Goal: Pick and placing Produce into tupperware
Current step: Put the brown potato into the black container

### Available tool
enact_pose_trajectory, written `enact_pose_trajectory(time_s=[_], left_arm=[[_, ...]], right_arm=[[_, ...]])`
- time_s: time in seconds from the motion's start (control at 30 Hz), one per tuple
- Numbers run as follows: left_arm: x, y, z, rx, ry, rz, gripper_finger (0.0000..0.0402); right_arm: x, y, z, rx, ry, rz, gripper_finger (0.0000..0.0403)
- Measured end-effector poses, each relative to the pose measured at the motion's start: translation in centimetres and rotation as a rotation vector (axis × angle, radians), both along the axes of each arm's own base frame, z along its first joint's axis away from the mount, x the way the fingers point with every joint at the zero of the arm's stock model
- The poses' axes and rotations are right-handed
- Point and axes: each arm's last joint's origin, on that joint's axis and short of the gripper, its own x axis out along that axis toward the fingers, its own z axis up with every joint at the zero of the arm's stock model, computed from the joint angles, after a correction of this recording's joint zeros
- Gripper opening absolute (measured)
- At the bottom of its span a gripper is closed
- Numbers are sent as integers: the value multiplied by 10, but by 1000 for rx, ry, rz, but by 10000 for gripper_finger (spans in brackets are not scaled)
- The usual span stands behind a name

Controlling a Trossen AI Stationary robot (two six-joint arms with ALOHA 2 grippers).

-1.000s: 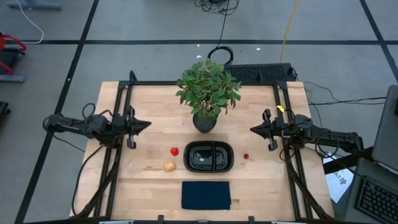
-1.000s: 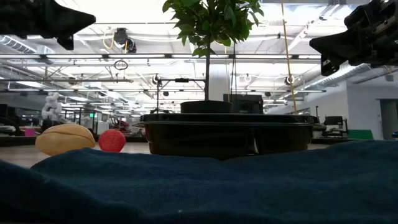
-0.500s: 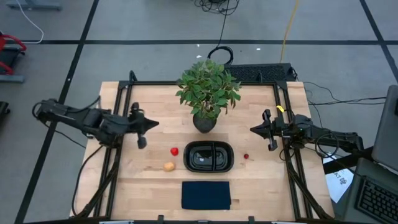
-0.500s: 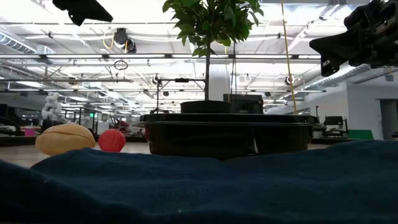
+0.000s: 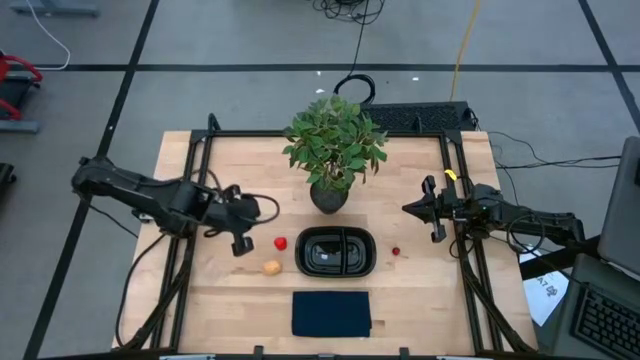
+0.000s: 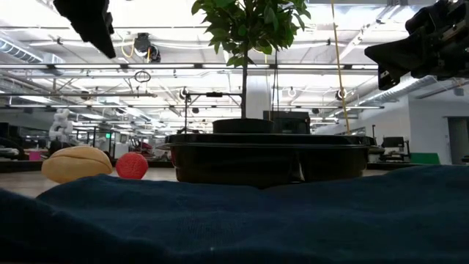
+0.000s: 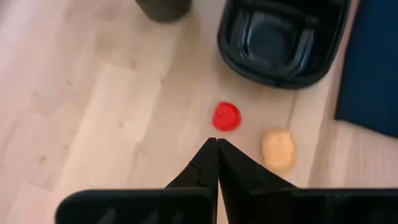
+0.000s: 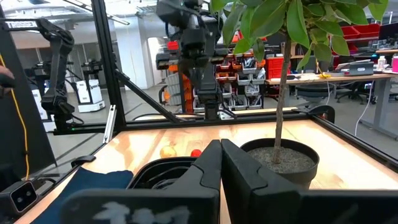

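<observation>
The left gripper [image 5: 240, 247] hangs above the wooden table [image 5: 230, 290] just left of the red strawberry-like piece [image 5: 281, 243], its two dark fingers pressed together with no gap and nothing between them. That piece is small, bright red and rounded, lying on the bare wood left of the tupperware [image 5: 336, 251]. Just nearer than it and slightly left sits the yellow-orange piece [image 5: 271, 267], a pale, rounded lump. The dark red berry [image 5: 396, 251] is smaller and lies alone on the tupperware's right side. The tupperware is a black, shallow oval with a rounded rim and a divider making two compartments. A potted plant [image 5: 334, 150] stands just behind it and a dark blue cloth [image 5: 331, 313] lies in front. The right gripper [image 5: 434, 212] waits at the table's right edge, fingers closed and holding nothing.
</observation>
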Motion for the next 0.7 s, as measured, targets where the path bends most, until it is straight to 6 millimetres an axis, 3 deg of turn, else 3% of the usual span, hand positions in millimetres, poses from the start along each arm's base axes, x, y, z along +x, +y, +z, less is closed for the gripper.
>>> enact_pose_trajectory(time_s=[0.37, 0.53, 0.7], left_arm=[[36, -15, -50, -41, 248, -2, 10], [43, -25, -75, -41, 359, -62, 23], [51, -31, -80, -103, 333, -96, 33]], right_arm=[[0, 0, 0, 0, 0, 0, 0], [0, 0, -1, 3, 12, 0, 0], [0, 0, -2, 18, 17, 2, 0]])
